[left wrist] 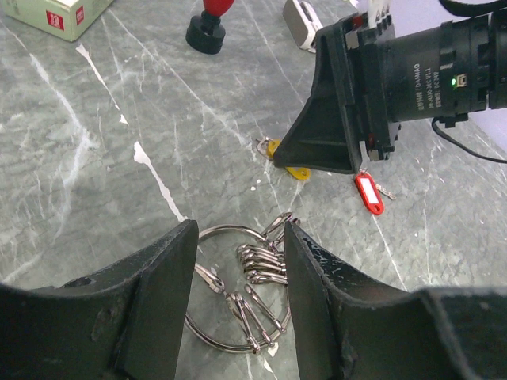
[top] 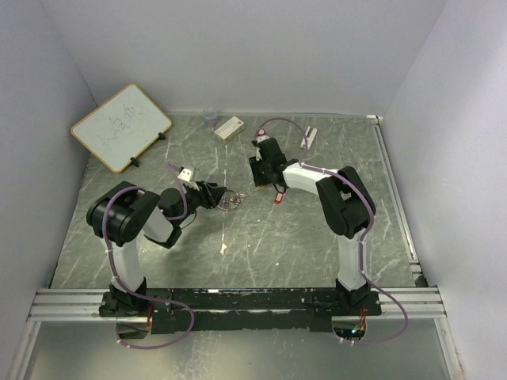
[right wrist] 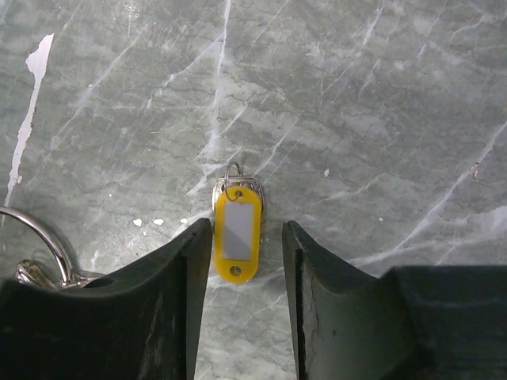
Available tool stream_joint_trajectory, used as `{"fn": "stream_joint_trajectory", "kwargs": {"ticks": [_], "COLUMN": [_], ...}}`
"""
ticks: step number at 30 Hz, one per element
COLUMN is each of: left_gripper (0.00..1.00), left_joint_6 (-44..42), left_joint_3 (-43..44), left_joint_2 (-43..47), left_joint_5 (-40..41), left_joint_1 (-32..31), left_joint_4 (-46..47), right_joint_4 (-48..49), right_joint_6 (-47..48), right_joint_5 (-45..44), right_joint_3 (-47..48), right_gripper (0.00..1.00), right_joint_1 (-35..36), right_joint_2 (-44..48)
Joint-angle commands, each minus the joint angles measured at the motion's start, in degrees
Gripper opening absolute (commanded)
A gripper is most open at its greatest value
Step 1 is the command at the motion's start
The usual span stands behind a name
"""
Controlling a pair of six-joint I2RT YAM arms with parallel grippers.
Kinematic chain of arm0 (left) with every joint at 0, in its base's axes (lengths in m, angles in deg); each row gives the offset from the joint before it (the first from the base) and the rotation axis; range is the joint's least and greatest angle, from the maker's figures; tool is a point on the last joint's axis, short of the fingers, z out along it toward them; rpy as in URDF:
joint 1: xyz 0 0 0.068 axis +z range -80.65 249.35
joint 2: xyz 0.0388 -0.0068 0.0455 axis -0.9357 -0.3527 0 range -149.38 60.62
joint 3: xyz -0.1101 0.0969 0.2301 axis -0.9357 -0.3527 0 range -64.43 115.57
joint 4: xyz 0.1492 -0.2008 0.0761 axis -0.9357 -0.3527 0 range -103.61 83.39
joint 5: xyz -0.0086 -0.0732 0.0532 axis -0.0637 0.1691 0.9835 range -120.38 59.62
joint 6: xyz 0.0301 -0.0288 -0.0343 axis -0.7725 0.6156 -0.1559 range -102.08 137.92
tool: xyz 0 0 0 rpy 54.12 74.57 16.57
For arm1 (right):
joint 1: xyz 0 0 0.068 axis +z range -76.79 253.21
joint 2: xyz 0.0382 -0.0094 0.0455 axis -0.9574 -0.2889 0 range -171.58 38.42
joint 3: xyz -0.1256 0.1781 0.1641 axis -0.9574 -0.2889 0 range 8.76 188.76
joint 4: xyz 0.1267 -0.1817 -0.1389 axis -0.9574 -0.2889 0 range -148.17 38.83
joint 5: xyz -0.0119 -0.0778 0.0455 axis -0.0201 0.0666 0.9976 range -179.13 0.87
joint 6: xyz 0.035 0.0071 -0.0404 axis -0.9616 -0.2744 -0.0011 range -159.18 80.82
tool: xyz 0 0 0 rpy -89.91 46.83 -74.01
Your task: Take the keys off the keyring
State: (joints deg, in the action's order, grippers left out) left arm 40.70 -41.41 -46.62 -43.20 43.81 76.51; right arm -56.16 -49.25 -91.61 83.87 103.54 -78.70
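The keyring, a silver wire ring with several silver clips on it, lies on the marble table and also shows in the top view. My left gripper is open, its fingers either side of the ring's middle; it also shows in the top view. The yellow-tagged key lies flat, apart from the ring, between the open fingers of my right gripper. The red-tagged key lies loose just right of the right gripper.
A red-topped black knob, a pale box and a white object sit toward the back. A whiteboard leans at the back left, with a small clear cup by the wall. The two grippers are close together.
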Motion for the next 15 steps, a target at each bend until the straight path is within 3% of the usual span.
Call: {"fn": "stream_joint_trajectory", "kwargs": {"ticks": [1,6,8,9,11,15], "left_gripper": [0.58,0.61,0.65,0.68,0.97,1.0], "left_joint_6": [-3.1,-6.4,-7.8,-8.4,-9.1,-8.8], "left_joint_3": [-0.1,-0.2,0.0,0.2,-0.5,-3.6], "left_joint_2": [4.5,10.5,13.4,15.0,18.2,24.5], "left_joint_5": [1.2,2.5,3.1,3.2,3.2,3.7], "left_joint_1": [0.1,0.0,0.0,0.0,0.0,-0.1], "left_joint_4": [-2.7,-9.1,-13.2,-15.5,-18.9,-22.9], "right_joint_4": [1.2,5.7,7.4,7.8,8.0,8.9], "right_joint_6": [0.0,-0.1,0.0,0.1,-0.3,-3.4], "right_joint_5": [-0.2,-2.8,-4.3,-5.2,-7.8,-17.6], "right_joint_3": [-0.8,-4.8,-6.9,-7.9,-9.9,-16.3], "right_gripper": [0.41,0.43,0.48,0.52,0.59,0.67], "right_joint_1": [0.2,0.3,0.3,0.3,0.3,0.3], "right_joint_2": [4.1,11.6,15.4,17.1,20.4,27.5]}}
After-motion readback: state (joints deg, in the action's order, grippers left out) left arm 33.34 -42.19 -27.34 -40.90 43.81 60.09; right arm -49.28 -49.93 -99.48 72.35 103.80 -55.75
